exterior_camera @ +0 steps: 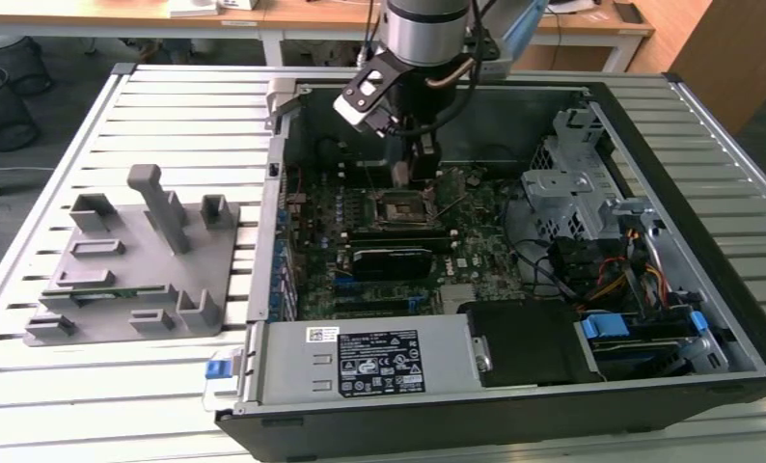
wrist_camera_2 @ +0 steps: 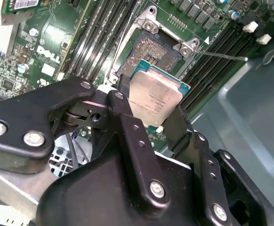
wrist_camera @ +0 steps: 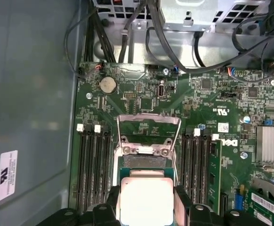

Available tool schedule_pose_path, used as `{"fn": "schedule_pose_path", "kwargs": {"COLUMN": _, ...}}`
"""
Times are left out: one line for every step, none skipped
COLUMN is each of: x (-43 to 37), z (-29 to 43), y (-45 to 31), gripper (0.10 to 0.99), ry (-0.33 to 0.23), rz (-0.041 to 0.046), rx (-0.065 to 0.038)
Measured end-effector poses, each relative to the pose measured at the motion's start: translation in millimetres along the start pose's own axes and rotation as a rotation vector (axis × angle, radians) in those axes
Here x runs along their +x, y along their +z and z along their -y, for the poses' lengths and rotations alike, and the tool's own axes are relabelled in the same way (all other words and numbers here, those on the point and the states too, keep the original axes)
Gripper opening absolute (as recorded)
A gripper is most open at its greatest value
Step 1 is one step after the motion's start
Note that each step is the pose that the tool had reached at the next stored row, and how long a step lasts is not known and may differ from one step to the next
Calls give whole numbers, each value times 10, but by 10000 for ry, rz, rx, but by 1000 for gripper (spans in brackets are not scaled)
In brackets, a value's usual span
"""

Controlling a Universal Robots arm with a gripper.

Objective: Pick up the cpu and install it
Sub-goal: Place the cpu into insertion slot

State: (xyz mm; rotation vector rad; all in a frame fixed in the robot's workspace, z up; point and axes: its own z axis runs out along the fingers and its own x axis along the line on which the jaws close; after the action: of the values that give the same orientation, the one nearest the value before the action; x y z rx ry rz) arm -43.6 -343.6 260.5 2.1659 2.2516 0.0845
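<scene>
The gripper [wrist_camera_2: 149, 113] grips the cpu [wrist_camera_2: 158, 92] by two opposite edges, holding it just above the open socket [wrist_camera_2: 151, 49]. Lowered skewed or off-centre, the cpu could bend the socket's pins or twist out of the narrow edge grip.

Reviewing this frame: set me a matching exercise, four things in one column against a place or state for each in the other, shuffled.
Things:
1. cpu
2. socket
3. grey fixture
4. coin cell

Places or states:
a. on the slatted table, at the exterior view's left
b. gripped in the pincer
c. open, frame lifted
d. round and silver

Pairs: 1-b, 2-c, 3-a, 4-d
</scene>
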Motion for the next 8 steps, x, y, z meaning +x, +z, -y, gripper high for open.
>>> {"fn": "schedule_pose_path", "kwargs": {"x": 0, "z": 8, "y": 17, "gripper": 537, "ry": 23, "rz": 2, "rx": -11}}
{"fn": "schedule_pose_path", "kwargs": {"x": -1, "z": 15, "y": 34, "gripper": 537, "ry": 35, "rz": 3, "rx": -14}}
{"fn": "schedule_pose_path", "kwargs": {"x": -1, "z": 21, "y": 52, "gripper": 537, "ry": 38, "rz": 3, "rx": -17}}
{"fn": "schedule_pose_path", "kwargs": {"x": -1, "z": 26, "y": 71, "gripper": 537, "ry": 38, "rz": 3, "rx": -19}}
{"fn": "schedule_pose_path", "kwargs": {"x": -1, "z": 29, "y": 89, "gripper": 537, "ry": 37, "rz": 3, "rx": -19}}
{"fn": "schedule_pose_path", "kwargs": {"x": -2, "z": 31, "y": 107, "gripper": 537, "ry": 37, "rz": 3, "rx": -19}}
{"fn": "schedule_pose_path", "kwargs": {"x": -2, "z": 33, "y": 125, "gripper": 537, "ry": 36, "rz": 3, "rx": -19}}
{"fn": "schedule_pose_path", "kwargs": {"x": -3, "z": 35, "y": 144, "gripper": 537, "ry": 37, "rz": 3, "rx": -20}}
